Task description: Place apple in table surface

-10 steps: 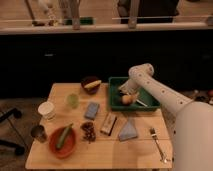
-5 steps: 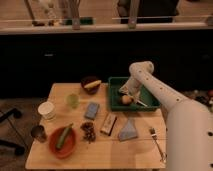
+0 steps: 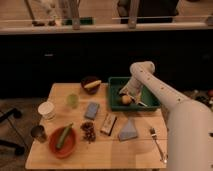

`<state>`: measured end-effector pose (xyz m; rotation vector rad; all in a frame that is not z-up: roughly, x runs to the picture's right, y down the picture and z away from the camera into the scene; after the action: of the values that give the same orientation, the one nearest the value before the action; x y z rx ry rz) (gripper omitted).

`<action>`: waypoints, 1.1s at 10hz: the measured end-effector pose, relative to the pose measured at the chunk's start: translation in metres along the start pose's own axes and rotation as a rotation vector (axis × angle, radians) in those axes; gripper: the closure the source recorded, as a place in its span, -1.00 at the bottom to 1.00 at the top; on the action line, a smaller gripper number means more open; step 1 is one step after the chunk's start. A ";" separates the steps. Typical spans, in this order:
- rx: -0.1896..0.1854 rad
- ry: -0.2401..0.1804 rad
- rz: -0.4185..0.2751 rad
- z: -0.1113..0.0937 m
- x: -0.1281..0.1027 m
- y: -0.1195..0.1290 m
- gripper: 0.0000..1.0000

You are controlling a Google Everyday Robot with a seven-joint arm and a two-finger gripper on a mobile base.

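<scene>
The room behind is dim, a dark counter running across the upper half of the frame. Below it the pale wooden tabletop (image 3: 142,150) fills the lower half, and it is what I am working over. The white arm (image 3: 165,95) is the next biggest thing: it comes in from the lower right, bends at an elbow just right of centre and drops down and to the left into the green tray (image 3: 114,86), which sits at the right of centre. The claw (image 3: 126,93) hangs inside that tray, and the apple (image 3: 126,100) lies directly beneath it in the frame, so close that they look to be touching. The claw stands wide, and it does not have the fruit. The apple is round, so no axis needs lining up; what matters is that it is in the tray and not on the wood. My judgement is that the move turns on the way out. The nearest bare wood lies toward the bottom of the frame, past the tray's lower rim. The grey wedge (image 3: 128,131) and the fork (image 3: 156,142) sit there with open grain between them. To the left, the blue sponge (image 3: 91,110) and the dark grapes (image 3: 88,131) crowd the space more.
</scene>
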<state>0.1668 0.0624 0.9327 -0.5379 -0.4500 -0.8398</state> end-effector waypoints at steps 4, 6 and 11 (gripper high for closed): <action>-0.026 -0.018 -0.026 0.004 -0.006 0.001 0.32; -0.025 -0.019 -0.028 0.003 -0.006 0.001 0.69; -0.013 -0.026 -0.026 -0.009 -0.005 0.003 1.00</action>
<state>0.1674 0.0614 0.9220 -0.5561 -0.4768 -0.8618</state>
